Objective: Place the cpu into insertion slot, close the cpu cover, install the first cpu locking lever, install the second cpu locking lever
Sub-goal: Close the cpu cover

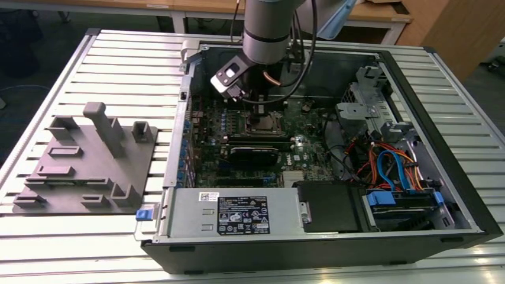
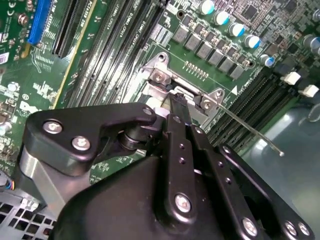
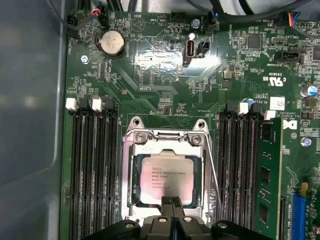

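The arm (image 1: 264,35) reaches down into the open computer case (image 1: 316,255). The gripper (image 3: 172,204) has its fingers pressed together, with the tips at the cpu cover (image 3: 165,136) edge. Just beyond the tips, the cpu (image 3: 167,175) lies in the insertion slot (image 3: 135,176).

The cpu (image 3: 167,177), a flat square chip with a dull silver top, lies flat in the insertion slot (image 3: 135,180) on the green board, toward the far side of the open case. The cpu cover (image 3: 165,140), a thin silver frame, lies down around it, and the chip shows through its window.
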Robot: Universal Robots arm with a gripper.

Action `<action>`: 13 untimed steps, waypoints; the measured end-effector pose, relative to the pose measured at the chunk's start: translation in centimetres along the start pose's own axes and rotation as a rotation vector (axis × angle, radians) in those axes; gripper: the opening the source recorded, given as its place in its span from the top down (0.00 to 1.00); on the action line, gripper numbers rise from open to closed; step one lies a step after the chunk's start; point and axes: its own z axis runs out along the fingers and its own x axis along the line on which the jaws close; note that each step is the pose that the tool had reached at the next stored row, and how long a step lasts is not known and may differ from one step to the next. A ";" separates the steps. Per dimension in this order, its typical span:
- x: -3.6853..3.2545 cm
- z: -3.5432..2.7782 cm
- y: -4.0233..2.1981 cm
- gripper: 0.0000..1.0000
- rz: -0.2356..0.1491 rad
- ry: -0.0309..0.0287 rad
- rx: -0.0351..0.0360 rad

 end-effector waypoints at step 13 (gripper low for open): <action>0.01 -0.09 -0.34 0.90 0.000 0.0001 -0.0010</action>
